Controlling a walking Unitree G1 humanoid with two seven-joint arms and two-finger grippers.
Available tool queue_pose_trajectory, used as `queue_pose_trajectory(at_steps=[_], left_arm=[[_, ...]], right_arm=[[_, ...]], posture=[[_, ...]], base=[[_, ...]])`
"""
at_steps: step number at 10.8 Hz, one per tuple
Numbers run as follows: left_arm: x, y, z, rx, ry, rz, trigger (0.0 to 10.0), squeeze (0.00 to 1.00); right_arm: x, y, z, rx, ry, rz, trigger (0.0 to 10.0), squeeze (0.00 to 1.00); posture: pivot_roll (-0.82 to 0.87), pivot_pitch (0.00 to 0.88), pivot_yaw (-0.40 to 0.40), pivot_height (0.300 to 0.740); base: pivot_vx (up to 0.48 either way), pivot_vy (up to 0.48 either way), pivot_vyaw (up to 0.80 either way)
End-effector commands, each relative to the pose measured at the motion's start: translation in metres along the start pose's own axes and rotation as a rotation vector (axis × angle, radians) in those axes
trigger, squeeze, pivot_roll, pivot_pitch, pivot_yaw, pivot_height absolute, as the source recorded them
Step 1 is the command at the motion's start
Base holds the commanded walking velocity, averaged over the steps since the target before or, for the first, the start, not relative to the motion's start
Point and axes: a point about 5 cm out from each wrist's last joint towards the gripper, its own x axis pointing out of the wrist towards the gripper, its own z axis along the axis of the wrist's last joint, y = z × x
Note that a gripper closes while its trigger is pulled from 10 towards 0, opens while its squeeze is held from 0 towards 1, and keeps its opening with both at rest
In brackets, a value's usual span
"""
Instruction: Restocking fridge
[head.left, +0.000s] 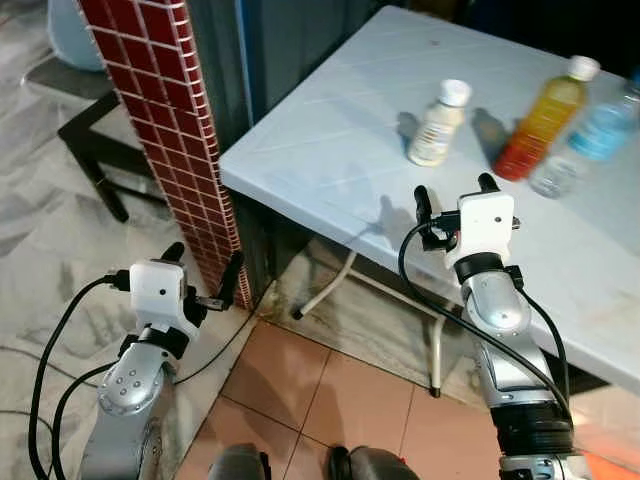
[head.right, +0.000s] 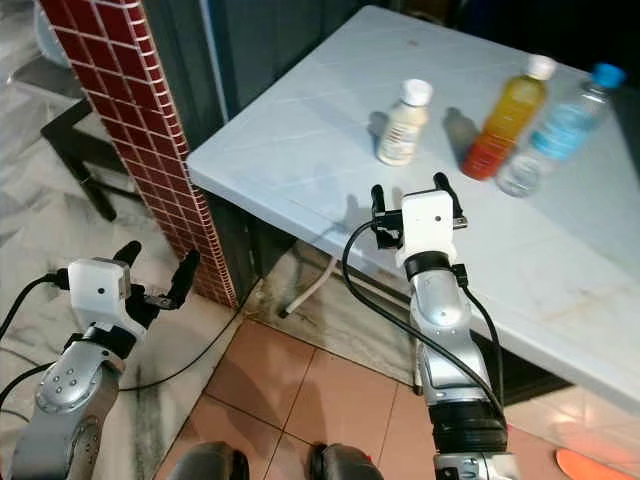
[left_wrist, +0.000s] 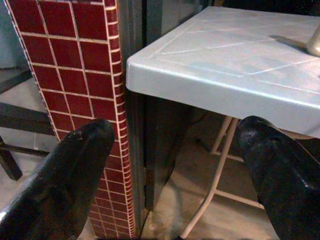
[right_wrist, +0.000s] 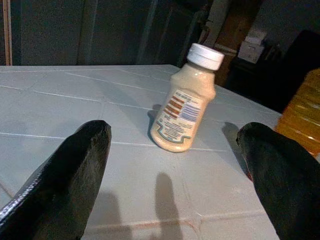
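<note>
Three bottles stand on the pale blue table (head.left: 330, 150): a small cream bottle (head.left: 438, 123) with a white cap, an orange juice bottle (head.left: 541, 119), and a clear water bottle (head.left: 587, 136) with a blue cap. My right gripper (head.left: 455, 197) hovers open over the table, a short way in front of the cream bottle (right_wrist: 183, 113), nothing between its fingers. My left gripper (head.left: 206, 266) is open low beside the red tiled pillar (head.left: 170, 120), just above table height, holding nothing.
The table's near corner (left_wrist: 135, 75) juts out next to the pillar (left_wrist: 75, 75). White folding legs (head.left: 340, 285) stand under the table. A dark bench (head.left: 100, 140) sits left of the pillar. Terracotta tiles (head.left: 330, 390) lie below me.
</note>
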Motion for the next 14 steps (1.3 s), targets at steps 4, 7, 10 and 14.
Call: queue_pose_trajectory(at_steps=[4,7,10,14], left_arm=[[0.002,-0.002,-0.002,0.006,0.005,-0.018,10.0,0.00],[0.003,-0.002,-0.001,0.008,0.001,-0.021,10.0,0.00],[0.003,-0.002,-0.002,0.005,0.002,-0.020,10.0,0.00],[0.004,-0.002,-0.002,0.003,0.004,-0.016,10.0,0.00]], right_arm=[[0.002,-0.006,0.002,-0.036,-0.017,-0.030,10.0,0.00],[0.004,-0.018,0.008,-0.087,-0.049,-0.123,10.0,0.00],[0.008,-0.015,0.009,-0.069,-0.059,-0.110,10.0,0.00],[0.008,-0.004,0.005,-0.071,-0.023,-0.102,10.0,0.00]], posture=[[0.04,0.129,-0.014,0.740],[0.04,0.129,-0.012,0.740],[0.04,0.128,-0.011,0.740],[0.04,0.126,-0.010,0.740]], base=[[0.280,0.000,0.00],[0.298,0.000,0.00],[0.213,0.000,0.00],[0.000,0.000,0.00]])
